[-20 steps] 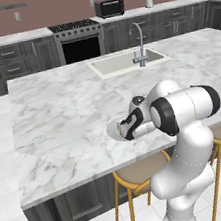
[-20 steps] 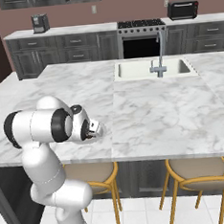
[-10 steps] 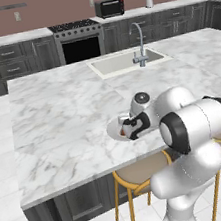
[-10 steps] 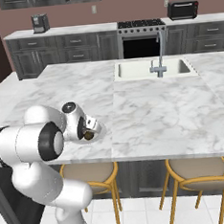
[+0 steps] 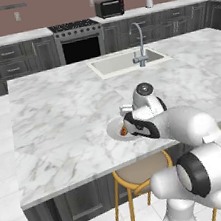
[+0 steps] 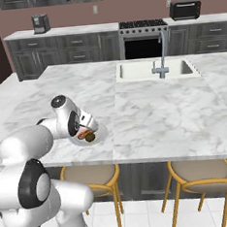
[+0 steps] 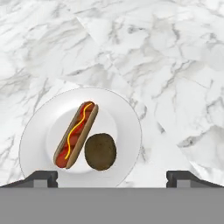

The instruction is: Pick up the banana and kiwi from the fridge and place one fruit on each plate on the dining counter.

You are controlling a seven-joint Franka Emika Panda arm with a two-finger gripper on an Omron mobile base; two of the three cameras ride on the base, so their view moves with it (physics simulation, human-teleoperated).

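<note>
Kiwi (image 7: pixel 100 151) sits on the plate (image 7: pixel 124 114), right next to the hot dog (image 7: pixel 75 133) with its mustard squiggle, looks touching or nearly so. Plate is on the dining counter (image 5: pixel 63 120), white grey-veined marble, close to the near edge; also visible from the right base cam as plate (image 6: pixel 101 133) with kiwi (image 6: pixel 89 136). Gripper (image 7: pixel 112 177) hovers just above the plate, jaws spread wide, nothing between them, tips either side of the plate's near rim. Gripper (image 5: pixel 126 126) from the left cam sits over the plate (image 5: pixel 113 131), kiwi mostly hidden by the hand there. Counter has an inset sink (image 5: pixel 125 62) with tap (image 5: pixel 138 42) further back. Wooden stools (image 6: pixel 194 176) tucked under the near side. Back wall: dark cabinets, stove (image 5: pixel 78 42), toaster oven (image 5: pixel 110 7), coffee machine (image 6: pixel 41 23). Pinkish-brown wall, white tiled floor.
</note>
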